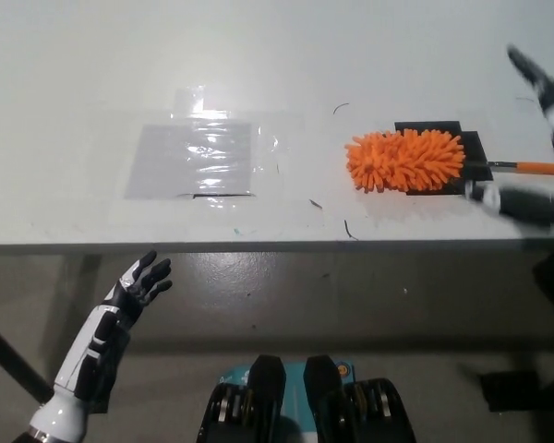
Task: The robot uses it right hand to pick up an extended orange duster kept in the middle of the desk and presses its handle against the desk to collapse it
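Fingers of my right hand (540, 138) spread wide apart above the desk (92, 83) at its right edge, holding nothing, blurred. One finger (499, 197) reaches just beside the orange duster (406, 160), whose fluffy head lies on a black patch (471, 148); its thin handle (531, 168) runs right, passing under my hand. A clear taped sheet (196, 159) lies well apart to the left. My left hand (138, 281) rests below the desk edge, fingers apart, empty.

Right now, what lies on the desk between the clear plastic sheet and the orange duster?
In the head view, between plastic sheet and duster the white desk holds no object, only small dark marks.
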Tool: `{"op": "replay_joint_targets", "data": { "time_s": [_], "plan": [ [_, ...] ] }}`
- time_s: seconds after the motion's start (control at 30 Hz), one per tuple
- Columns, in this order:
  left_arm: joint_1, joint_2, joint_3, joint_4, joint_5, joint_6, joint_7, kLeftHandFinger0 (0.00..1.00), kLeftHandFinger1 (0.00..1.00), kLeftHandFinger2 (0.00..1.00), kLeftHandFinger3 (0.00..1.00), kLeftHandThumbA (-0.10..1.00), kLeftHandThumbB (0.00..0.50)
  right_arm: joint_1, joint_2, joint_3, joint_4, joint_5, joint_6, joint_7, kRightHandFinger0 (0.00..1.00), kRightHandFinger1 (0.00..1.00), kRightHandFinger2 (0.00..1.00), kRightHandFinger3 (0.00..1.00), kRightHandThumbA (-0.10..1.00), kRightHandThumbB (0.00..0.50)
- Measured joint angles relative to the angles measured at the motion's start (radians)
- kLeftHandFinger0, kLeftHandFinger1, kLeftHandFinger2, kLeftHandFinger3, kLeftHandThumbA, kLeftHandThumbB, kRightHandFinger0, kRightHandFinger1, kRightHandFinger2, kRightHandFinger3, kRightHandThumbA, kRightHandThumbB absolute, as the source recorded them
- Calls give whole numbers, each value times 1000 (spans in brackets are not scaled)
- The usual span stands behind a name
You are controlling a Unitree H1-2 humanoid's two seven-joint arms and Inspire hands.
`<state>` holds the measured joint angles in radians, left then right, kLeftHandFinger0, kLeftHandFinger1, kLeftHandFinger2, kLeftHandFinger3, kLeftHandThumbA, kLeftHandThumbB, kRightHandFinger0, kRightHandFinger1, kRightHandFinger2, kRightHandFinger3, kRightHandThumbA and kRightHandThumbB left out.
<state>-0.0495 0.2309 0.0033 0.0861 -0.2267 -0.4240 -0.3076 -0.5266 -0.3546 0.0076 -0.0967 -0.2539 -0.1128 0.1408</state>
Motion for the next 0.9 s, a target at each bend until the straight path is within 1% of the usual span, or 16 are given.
{"op": "replay_joint_targets", "data": {
  "time_s": [0.03,0.07,0.13,0.3,0.37,0.4,0.43,0.47,0.57,0.67,0.7,0.73,0.77,0.8,0.9],
  "plan": [
    [1,1,0,1,0,0,0,1000,1000,1000,1000,1000,396,-45,-17,15,21,-8,23,15,1000,1000,1000,1000,999,290],
    [0,1,0,1,0,0,0,1000,1000,1000,1000,1000,395,-73,-30,28,37,-15,41,25,1000,1000,1000,1000,969,280],
    [0,1,0,2,0,0,0,1000,1000,1000,1000,1000,399,-148,-47,59,83,-27,84,56,1000,1000,1000,1000,985,300],
    [-2,3,1,4,0,0,-1,1000,1000,1000,1000,1000,400,-310,-78,155,223,-52,177,141,1000,1000,1000,1000,1000,298],
    [-1,6,2,6,0,-1,-1,1000,1000,1000,1000,1000,385,-377,-84,205,291,-70,205,173,1000,1000,1000,1000,991,286],
    [-2,6,3,10,0,-1,-1,1000,1000,1000,1000,1000,385,-411,-84,232,353,-82,213,188,1000,1000,1000,1000,994,296],
    [-2,6,3,13,0,-1,-1,1000,1000,1000,1000,1000,384,-442,-84,258,410,-93,218,199,1000,1000,1000,1000,996,299],
    [-3,6,4,14,0,-1,-2,1000,1000,1000,1000,1000,376,-473,-84,284,467,-105,223,210,1000,1000,1000,1000,1000,326],
    [-4,6,8,18,0,-2,-2,1000,1000,1000,1000,1000,379,-549,-79,341,623,-127,226,231,1000,1000,1000,1000,1000,355],
    [-5,6,9,20,1,-3,-2,1000,1000,1000,1000,1000,380,-613,-64,391,778,-146,223,249,1000,1000,1000,1000,1000,358],
    [-6,6,10,20,1,-3,-2,1000,1000,1000,1000,1000,390,-624,-60,401,814,-149,222,253,1000,1000,1000,1000,1000,366],
    [-6,6,10,20,1,-4,-2,1000,1000,1000,1000,1000,391,-637,-57,411,846,-153,219,258,1000,1000,1000,1000,1000,371],
    [-7,6,12,20,2,-5,-2,1000,1000,1000,1000,1000,390,-656,-48,426,896,-158,209,262,1000,1000,1000,1000,1000,377],
    [-7,6,12,21,3,-6,-2,1000,1000,1000,1000,1000,376,-672,-42,440,939,-164,203,265,1000,1000,1000,1000,1000,382],
    [-12,6,16,22,6,-6,-2,1000,1000,1000,1000,1000,375,-722,-15,484,1085,-186,176,268,1000,1000,1000,1000,1000,386]
  ]
}}
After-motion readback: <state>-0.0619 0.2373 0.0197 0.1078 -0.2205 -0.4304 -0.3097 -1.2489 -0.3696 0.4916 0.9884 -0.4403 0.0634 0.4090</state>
